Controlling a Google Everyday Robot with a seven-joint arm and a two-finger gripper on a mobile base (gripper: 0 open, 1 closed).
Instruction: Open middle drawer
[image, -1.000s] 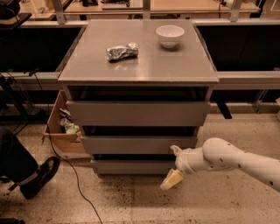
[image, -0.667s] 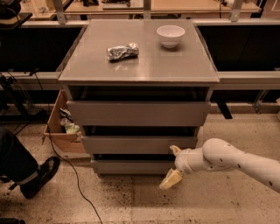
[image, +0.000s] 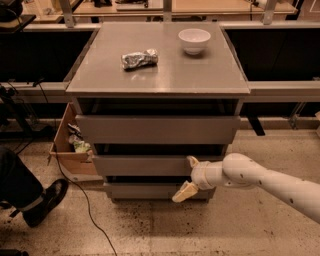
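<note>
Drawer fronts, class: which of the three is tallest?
The top drawer front, just under the tabletop; both others are shorter. The gripper sits lower, by the middle drawer.

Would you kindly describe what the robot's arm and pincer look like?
The arm is smooth, rounded white tubing with a few small dark dots and no visible cables. Its pincer, in front of the middle drawer, has a white wrist collar and two cream, tapered fingers.
</note>
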